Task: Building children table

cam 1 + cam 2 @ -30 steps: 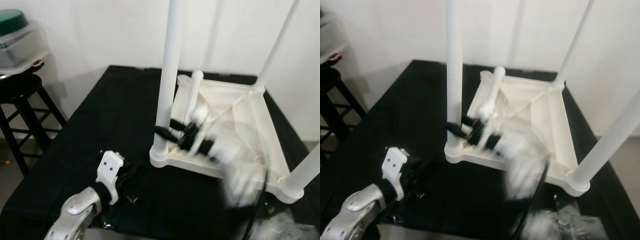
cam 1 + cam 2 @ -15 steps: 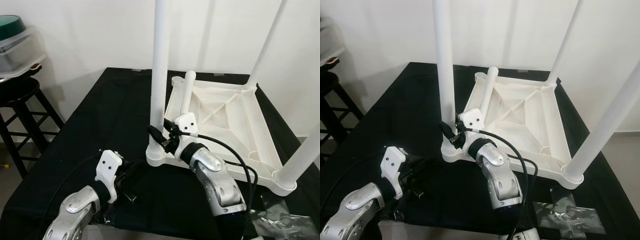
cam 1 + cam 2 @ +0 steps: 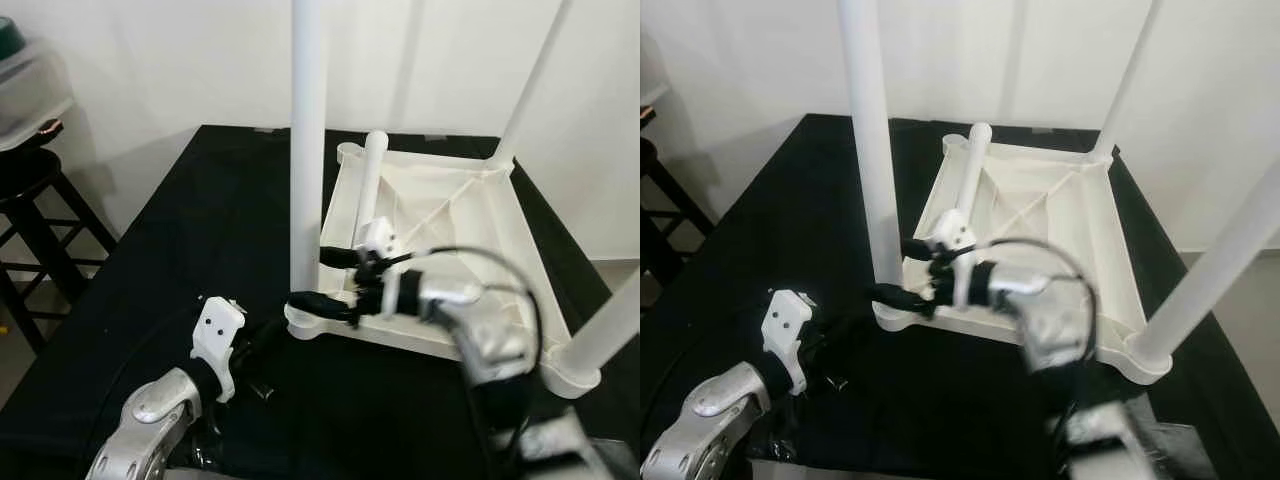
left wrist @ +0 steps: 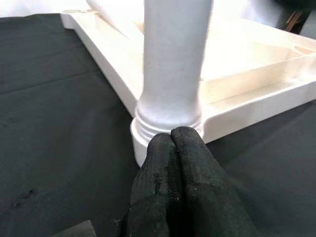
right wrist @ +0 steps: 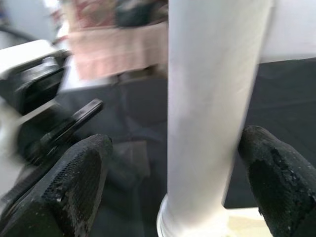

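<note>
The white children's table [image 3: 535, 250] lies upside down on a black worktop [image 3: 200, 230]. Three legs stand up from it: near-left [image 3: 305, 150], far-right [image 3: 530, 90] and near-right [image 3: 610, 330]. A loose fourth leg [image 3: 368, 180] lies inside the top, pointing at the far-left corner. My right gripper [image 3: 322, 280] is open, with one finger on each side of the near-left leg [image 5: 207, 98] just above its socket. My left gripper [image 4: 173, 136] is shut and holds nothing. Its tips rest close against that same socket [image 4: 168, 118], low on the worktop [image 3: 268, 340].
A black wooden stool [image 3: 30, 190] stands off the worktop's left side with a clear plastic container [image 3: 25, 85] on it. A white wall runs close behind the table. Bare black worktop stretches along the left.
My right arm changed its angle at the near-left leg, and its fingers now straddle the leg's base. The left arm has stayed put. The camera shifted slightly.
</note>
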Controlling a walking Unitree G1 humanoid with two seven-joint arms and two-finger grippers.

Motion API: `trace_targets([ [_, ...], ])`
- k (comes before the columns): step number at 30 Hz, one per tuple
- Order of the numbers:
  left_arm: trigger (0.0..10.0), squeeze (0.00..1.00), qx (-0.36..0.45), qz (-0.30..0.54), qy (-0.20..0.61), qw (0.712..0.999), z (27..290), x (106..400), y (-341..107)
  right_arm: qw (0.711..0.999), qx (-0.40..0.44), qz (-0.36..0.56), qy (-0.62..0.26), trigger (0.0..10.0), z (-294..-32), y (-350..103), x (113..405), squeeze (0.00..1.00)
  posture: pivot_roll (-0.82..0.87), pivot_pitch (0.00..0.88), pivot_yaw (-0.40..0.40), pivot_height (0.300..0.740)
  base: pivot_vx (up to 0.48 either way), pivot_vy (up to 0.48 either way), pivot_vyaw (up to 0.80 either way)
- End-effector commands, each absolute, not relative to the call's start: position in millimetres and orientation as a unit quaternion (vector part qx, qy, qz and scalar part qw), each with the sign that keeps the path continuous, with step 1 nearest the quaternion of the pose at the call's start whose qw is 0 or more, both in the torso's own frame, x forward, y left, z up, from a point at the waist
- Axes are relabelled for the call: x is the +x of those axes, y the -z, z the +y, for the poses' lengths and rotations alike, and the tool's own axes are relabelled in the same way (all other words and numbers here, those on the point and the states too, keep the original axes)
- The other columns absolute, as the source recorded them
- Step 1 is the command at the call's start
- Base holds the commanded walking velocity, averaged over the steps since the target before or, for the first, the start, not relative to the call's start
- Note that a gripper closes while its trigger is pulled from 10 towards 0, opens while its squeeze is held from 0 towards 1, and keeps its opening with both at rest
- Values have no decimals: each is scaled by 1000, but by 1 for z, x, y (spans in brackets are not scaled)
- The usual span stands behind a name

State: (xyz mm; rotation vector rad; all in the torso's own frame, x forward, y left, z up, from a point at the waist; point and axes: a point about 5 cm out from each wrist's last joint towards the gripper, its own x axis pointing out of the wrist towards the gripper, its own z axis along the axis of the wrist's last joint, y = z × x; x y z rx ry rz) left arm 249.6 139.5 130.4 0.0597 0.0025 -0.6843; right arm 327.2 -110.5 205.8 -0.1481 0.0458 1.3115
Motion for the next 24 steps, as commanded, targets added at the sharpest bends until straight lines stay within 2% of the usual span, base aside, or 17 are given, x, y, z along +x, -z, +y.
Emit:
trace_targets([
  [1, 10000, 0, 30, 1, 335, 942, 138, 250, -129, 776, -52, 13, -628, 10000, -108, -208, 332, 0, 20, 53, -36, 740, 0, 0, 0],
  [6, 10000, 0, 31, 1, 335, 942, 137, 249, -129, 777, -50, 13, -628, 10000, -112, -212, 341, 0, 27, 54, -39, 740, 0, 0, 0],
  [7, 10000, 0, 31, 1, 335, 942, 137, 249, -129, 766, -38, 15, -641, 0, -115, -216, 345, 0, 28, 54, -39, 740, 0, 0, 0],
  [10, 10000, 0, 30, 1, 335, 942, 137, 249, -129, 764, -37, 16, -644, 0, -116, -217, 346, 0, 28, 54, -39, 740, 0, 0, 0],
  [12, 10000, 0, 31, 1, 335, 942, 137, 249, -129, 746, -34, 21, -665, 0, -119, -217, 346, 0, 30, 56, -39, 740, 0, 0, 0],
  [18, 10000, 0, 30, 1, 335, 942, 137, 248, -130, 731, -30, 27, -681, 0, -123, -214, 346, 0, 30, 56, -38, 740, 0, 0, 0],
  [21, 10000, 0, 30, 1, 335, 942, 138, 248, -129, 734, -28, 23, -678, 0, -125, -213, 346, 0, 25, 55, -36, 740, 0, 0, 0],
  [24, 10000, 0, 29, 1, 336, 941, 138, 248, -129, 752, -32, 19, -658, 0, -128, -210, 345, 0, 24, 53, -36, 740, 0, 0, 0],
])
